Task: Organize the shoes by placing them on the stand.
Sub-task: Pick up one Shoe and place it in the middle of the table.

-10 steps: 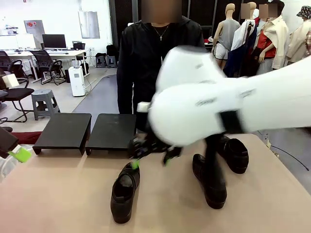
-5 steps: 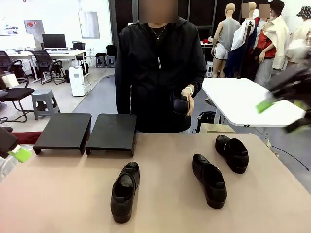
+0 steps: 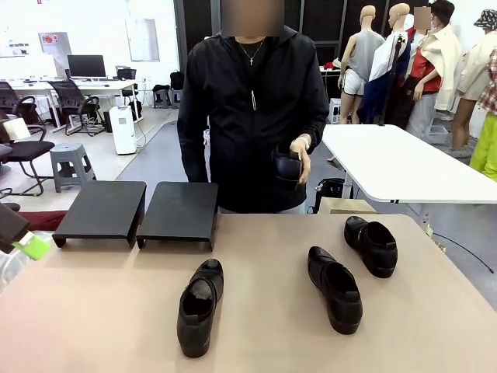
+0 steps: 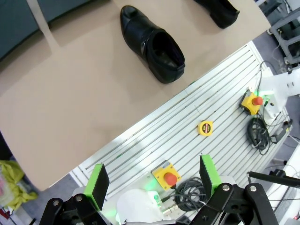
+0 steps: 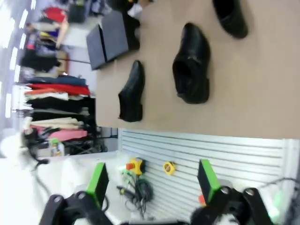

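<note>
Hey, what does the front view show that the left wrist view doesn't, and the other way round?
Front view: the person's hand holding a shoe, plus the whole of the two black stands, only partly seen in the left wrist view, at the table's far left. Left wrist view: the left gripper, open, above a slotted base with yellow button boxes and cables. Both: the tan table and the shoe nearest the robot.

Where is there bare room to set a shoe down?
Both stand tops are bare: left stand, right stand. The table is open left of the near shoe. Crowded on the right, around the middle shoe and far shoe.
</note>
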Controlling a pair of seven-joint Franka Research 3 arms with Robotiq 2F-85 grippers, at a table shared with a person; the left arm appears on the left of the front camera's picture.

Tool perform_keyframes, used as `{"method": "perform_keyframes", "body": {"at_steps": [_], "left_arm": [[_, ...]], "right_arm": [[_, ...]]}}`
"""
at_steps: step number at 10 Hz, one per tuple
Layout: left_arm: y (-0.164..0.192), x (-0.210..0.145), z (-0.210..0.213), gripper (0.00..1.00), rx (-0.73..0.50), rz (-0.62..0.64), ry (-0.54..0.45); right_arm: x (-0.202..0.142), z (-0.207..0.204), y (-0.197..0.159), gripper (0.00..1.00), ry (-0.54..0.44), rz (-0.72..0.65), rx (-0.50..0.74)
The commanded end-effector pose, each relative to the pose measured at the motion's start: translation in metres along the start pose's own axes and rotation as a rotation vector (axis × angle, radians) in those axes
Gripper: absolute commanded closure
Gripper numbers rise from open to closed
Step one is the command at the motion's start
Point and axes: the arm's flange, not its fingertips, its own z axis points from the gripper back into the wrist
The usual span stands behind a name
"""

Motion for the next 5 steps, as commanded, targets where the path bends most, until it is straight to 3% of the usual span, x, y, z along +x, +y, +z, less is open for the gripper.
{"method": "perform_keyframes", "body": {"at_steps": [1, 2, 3, 5], "left_arm": [[0.000, 0.001, 0.000, 0.00, -0.020, -0.013, -0.011], [0.000, 0.001, 0.000, 0.00, -0.020, -0.013, -0.011], [0.000, 0.001, 0.000, 0.00, -0.020, -0.013, -0.011], [0.000, 0.001, 0.000, 0.00, -0.020, -0.013, -0.011]], "right_arm": [[-0.003, -0.019, -0.027, 0.00, 0.002, 0.055, 0.046], [0.004, -0.042, -0.018, 0.00, 0.044, -0.009, -0.010], [0.001, -0.002, -0.017, 0.00, 0.002, 0.027, 0.015], [0.001, -0.002, -0.017, 0.00, 0.002, 0.027, 0.015]]}}
